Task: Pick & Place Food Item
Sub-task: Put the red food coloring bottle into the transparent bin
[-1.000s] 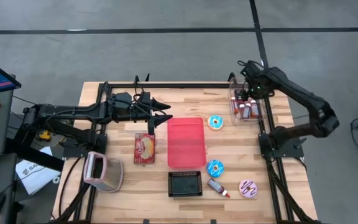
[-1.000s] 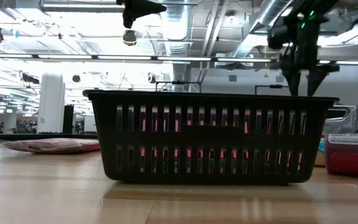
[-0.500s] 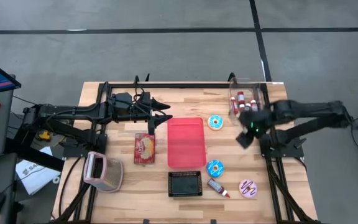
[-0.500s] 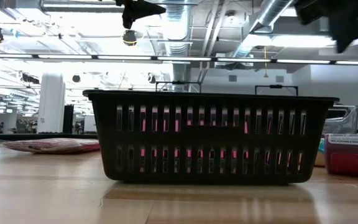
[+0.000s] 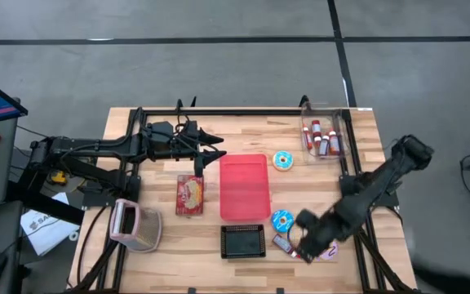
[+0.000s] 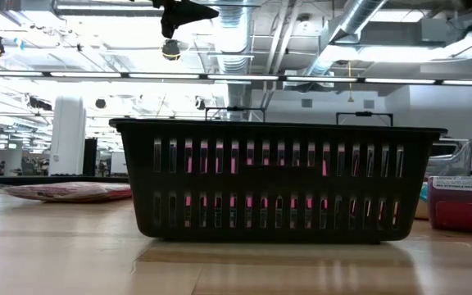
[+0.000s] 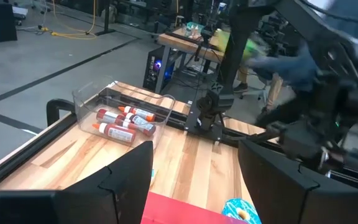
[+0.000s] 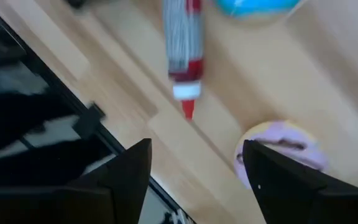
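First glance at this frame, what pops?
The red tray at the table's center stands out. The right pincer hangs open over the near right corner, above a red-capped tube and a pink donut. The left pincer waits open near the tray's far left corner.

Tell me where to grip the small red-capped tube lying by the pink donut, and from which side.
Grip the tube across its striped body from above, fingers straddling its narrow width. It lies flat, its cap toward the pink donut. The open right gripper hangs above it.
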Motion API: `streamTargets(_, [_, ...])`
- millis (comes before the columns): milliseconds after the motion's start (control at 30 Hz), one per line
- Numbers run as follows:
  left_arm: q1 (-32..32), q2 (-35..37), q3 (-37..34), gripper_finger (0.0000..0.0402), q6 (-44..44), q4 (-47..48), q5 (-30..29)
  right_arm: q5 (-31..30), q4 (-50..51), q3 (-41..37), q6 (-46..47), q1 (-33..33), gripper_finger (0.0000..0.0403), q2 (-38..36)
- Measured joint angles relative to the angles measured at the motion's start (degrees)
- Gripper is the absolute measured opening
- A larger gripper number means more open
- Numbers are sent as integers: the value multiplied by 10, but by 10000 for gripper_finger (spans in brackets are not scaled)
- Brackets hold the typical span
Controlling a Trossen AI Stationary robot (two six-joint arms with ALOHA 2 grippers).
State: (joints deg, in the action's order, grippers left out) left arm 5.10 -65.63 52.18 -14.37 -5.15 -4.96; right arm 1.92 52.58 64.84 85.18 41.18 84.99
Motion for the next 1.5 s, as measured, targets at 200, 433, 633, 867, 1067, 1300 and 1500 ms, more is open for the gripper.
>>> streamTargets(200, [0,0,0,232,0,0,26,21,-17,26,3,14,250,79])
streamTargets(433, [0,0,0,232,1,0,44,36,-40,37,-20,-10,251,137])
streamTargets(633, [0,0,0,232,-9,-1,71,48,-48,37,-31,-11,251,178])
streamTargets(867, [0,0,0,232,-11,-1,94,42,-70,37,-32,-11,251,220])
streamTargets(1067, [0,0,0,232,-20,-1,98,43,-84,37,-32,-10,249,252])
streamTargets(1300, [0,0,0,232,-31,-2,109,27,-57,39,-37,-4,173,254])
streamTargets(1500, [0,0,0,232,-36,-2,109,14,-36,36,-39,-7,41,236])
